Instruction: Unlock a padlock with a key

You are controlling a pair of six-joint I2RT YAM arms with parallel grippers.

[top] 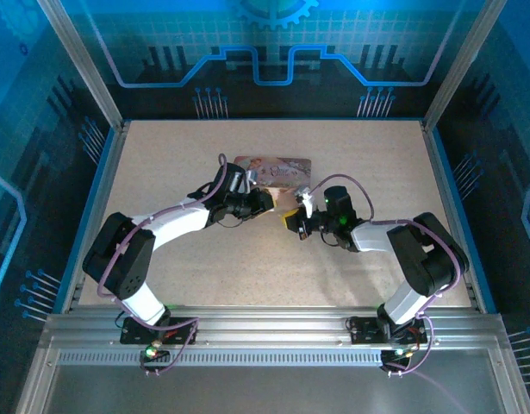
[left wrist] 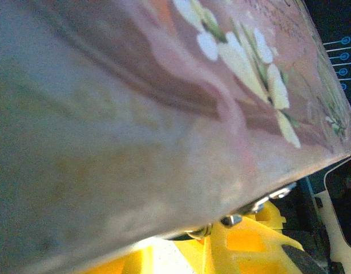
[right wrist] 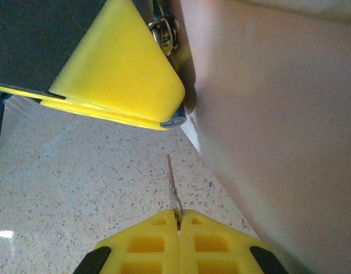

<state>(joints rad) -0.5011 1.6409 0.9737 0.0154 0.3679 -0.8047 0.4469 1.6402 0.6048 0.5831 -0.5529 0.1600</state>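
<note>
Left arm reaches in from the left; left gripper (top: 254, 200) sits against the near edge of the pink tin (top: 277, 166), which stands flat on the table (top: 161, 172). Left wrist view is mostly tin side, but this gripper is most likely clamped, not wide. From the right wrist, one yellow finger (right wrist: 118, 68) of the left gripper lies against the tin. A small bluish-grey piece at its tip is likely the padlock (right wrist: 174, 121), mostly hidden. Metal rings (right wrist: 165, 27) sit further up the tin edge.

Key (right wrist: 172, 182) is pinched between the closed fingertips of the right gripper (right wrist: 179, 220). The blade sticks straight out ahead of the fingers, clear of the table. Its long axis points at the bluish piece, tip near it but apart, with a visible gap.

Right gripper (top: 295, 217) is just in front of the tin and the nearer one to act. Judgement: next is the insertion. Push the key along its own axis toward the padlock. Keyhole not visible, so alignment is unconfirmed; a slight tilt would make it miss or skid off onto the finger.
</note>
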